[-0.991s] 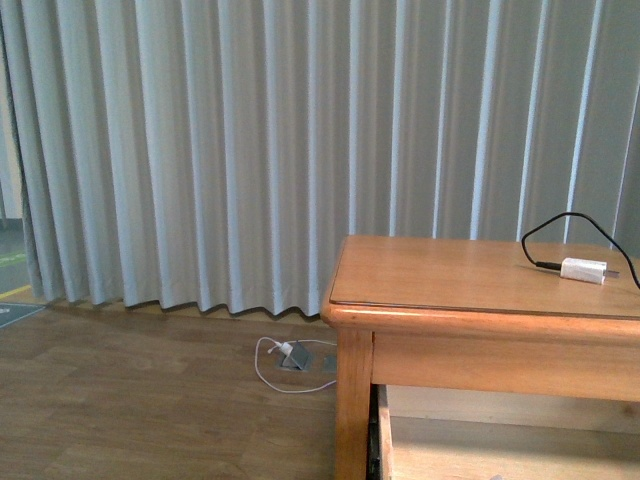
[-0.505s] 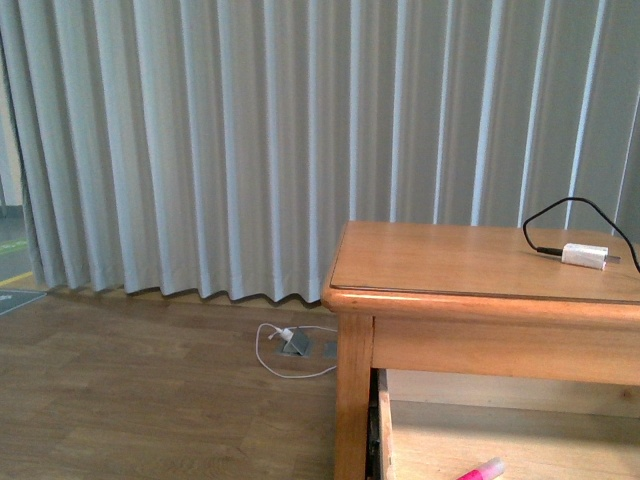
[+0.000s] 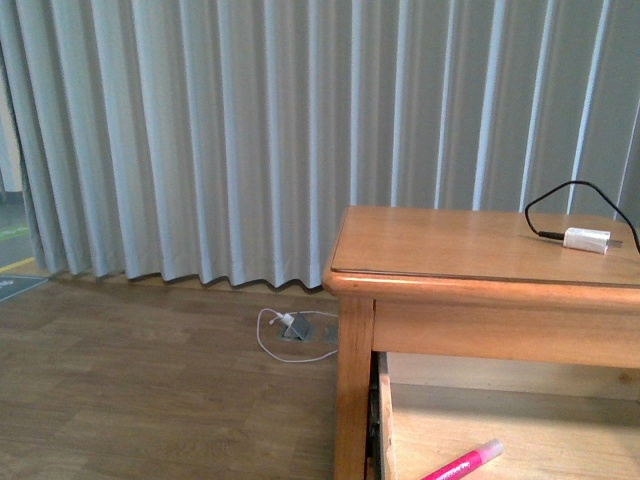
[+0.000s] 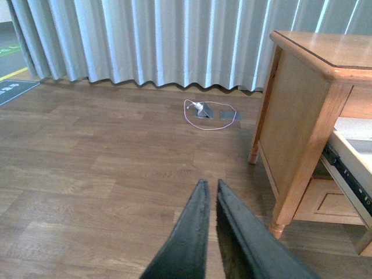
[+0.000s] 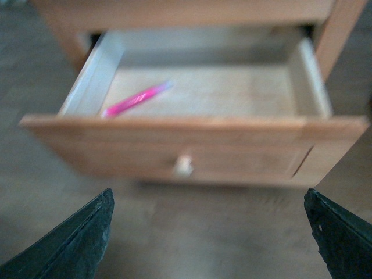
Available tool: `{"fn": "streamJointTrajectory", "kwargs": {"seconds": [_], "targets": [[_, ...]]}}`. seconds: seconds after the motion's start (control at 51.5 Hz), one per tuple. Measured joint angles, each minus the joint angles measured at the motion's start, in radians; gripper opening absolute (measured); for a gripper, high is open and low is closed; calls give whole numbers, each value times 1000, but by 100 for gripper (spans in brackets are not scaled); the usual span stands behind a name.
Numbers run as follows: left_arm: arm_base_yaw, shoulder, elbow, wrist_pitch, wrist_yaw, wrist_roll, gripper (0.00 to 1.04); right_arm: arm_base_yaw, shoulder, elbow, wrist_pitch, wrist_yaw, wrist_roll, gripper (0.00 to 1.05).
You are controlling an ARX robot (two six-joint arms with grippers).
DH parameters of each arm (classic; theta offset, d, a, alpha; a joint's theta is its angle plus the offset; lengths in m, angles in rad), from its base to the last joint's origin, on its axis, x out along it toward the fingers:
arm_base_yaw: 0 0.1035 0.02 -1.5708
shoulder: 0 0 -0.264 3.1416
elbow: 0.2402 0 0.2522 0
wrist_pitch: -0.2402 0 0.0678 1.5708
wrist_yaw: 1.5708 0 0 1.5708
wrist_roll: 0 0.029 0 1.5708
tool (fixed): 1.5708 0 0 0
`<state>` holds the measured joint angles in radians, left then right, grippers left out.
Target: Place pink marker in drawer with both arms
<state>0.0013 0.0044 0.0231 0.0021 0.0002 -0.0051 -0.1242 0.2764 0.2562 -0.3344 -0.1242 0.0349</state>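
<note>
The pink marker lies loose on the pale floor of the drawer, which stands pulled out from the wooden table. In the front view the pink marker shows at the bottom edge inside the drawer. My right gripper is open in front of the drawer's front panel, above its round knob, with nothing between its fingers. My left gripper is shut and empty over the wooden floor, to the left of the table leg. Neither arm appears in the front view.
The wooden table carries a white charger plug with a black cable. A white cable and a grey floor socket lie by the grey curtain. Open wood floor spreads left of the table.
The front view has shifted, so the table sits higher in it. The pink marker, barely seen a second ago, now shows further inside the drawer.
</note>
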Motion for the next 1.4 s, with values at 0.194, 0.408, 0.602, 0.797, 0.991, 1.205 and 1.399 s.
{"fn": "streamJointTrajectory", "kwargs": {"seconds": [0.194,0.408,0.602,0.797,0.991,1.205,1.399], "targets": [[0,0,0,-1,0,0,44,34,43,-50,126,12,24,96],[-1,0,0,-2,0,0,83,9,397,-47,236,-50,-39,96],[-1,0,0,-2,-1,1,99,19,900,-19,587,-4,-83,96],[-1,0,0,-2,0,1,99,80,1144,52,768,56,-48,96],[-1,0,0,-2,-1,1,99,121,1287,125,877,106,-9,96],[-1,0,0,-2,0,1,99,148,1423,245,974,151,-3,96],[-1,0,0,-2,0,1,99,177,1550,374,1039,179,-3,96]]}}
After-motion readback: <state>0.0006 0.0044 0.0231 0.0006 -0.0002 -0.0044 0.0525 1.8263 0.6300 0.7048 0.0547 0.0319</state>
